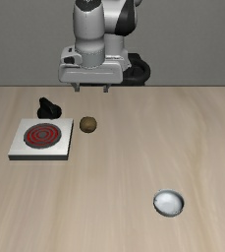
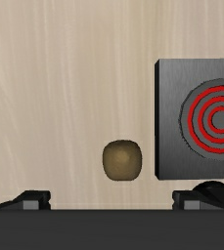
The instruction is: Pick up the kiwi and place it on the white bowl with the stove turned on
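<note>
So, this looks like the very start of the pick step; the gripper (image 1: pixel 92 89) hangs above the table with its fingers spread wide and nothing between them, and the kiwi (image 1: pixel 88 124) sits on the bare wood a little toward 6 o'clock from it in the exterior view; from the wrist view the kiwi (image 2: pixel 123 159) lies just ahead of the gap between the fingertips, roughly centred, with the stove (image 2: pixel 197 119) close beside it but not touching; in the exterior view the stove (image 1: pixel 42 139) is between 8 and 9 o'clock from the kiwi, its rings showing red, so my guess is it's already on; the black knob (image 1: pixel 50 106) sits by the stove's 12 o'clock edge; the white bowl (image 1: pixel 169 203) is well apart, between 4 and 5 o'clock from the kiwi; next move, as I read it, is a drop with a small nudge to centre the fruit, then a gentle close, since it's round and could roll or squirt out; mind the stove edge going down; then lift and a long carry to the bowl; brands, labels, writing: can't spot any, just the burner's ring pattern.
</note>
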Controlling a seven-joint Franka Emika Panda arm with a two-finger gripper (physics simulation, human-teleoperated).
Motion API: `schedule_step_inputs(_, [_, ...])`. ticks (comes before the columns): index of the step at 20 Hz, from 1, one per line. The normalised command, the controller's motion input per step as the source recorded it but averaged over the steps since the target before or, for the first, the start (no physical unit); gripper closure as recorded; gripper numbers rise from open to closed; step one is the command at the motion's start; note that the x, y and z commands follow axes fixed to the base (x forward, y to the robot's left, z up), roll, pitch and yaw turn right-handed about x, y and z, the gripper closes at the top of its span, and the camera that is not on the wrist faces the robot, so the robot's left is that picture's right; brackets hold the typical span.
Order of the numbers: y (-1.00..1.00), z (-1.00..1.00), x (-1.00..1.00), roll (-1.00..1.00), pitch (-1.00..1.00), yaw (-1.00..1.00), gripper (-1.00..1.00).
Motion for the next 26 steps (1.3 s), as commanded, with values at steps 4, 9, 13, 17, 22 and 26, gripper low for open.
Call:
schedule_step_inputs(4, [0.00, -1.00, 0.00, 0.00, 0.00, 0.00, -1.00])
schedule_step_inputs(9, [0.00, -1.00, 0.00, 0.00, 0.00, 0.00, -1.00])
schedule_step_inputs(13, [-0.25, -0.50, -0.25, 0.00, 0.00, 0.00, -1.00])
schedule_step_inputs(17, [0.25, -0.50, -0.25, 0.00, 0.00, 0.00, -1.00])
schedule_step_inputs(22, [0.00, 0.00, 0.00, 0.00, 0.00, 0.00, 1.00])
schedule_step_inputs(26, [0.00, 0.00, 0.00, 0.00, 0.00, 0.00, 1.00])
